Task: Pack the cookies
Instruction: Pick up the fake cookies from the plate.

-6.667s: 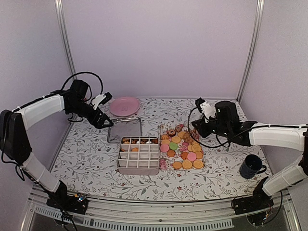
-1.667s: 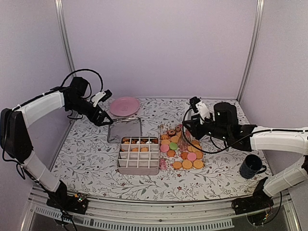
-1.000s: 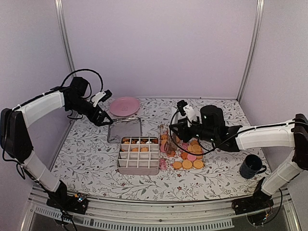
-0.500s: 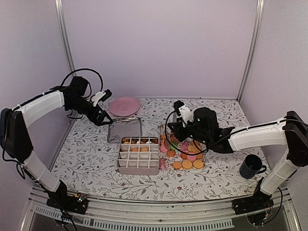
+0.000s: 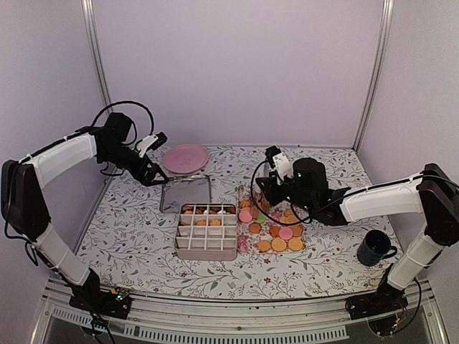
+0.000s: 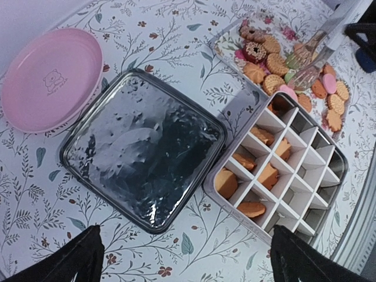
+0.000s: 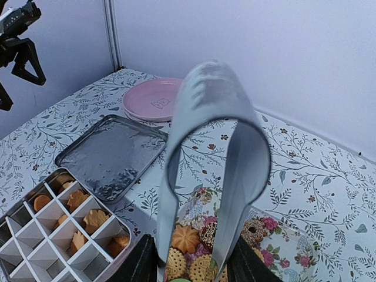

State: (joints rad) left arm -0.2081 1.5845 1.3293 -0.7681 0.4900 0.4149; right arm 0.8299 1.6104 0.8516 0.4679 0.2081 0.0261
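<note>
The cookies lie on a floral tray right of centre: mostly golden, a few pink, one green, some dark. They also show in the left wrist view and the right wrist view. My right gripper is shut on metal tongs. The tong tips are by a pink cookie at the tray's left edge; I cannot tell if they hold one. A divided tin box has cookies in its far rows. My left gripper hangs open and empty at the back left.
The tin's lid lies flat behind the box. A large pink plate sits at the back. A dark mug stands at the right. Purple walls close in the back and both sides.
My right arm has swung left with the tongs, from the tray's right side to its left edge near the box. The left arm has stayed still.
</note>
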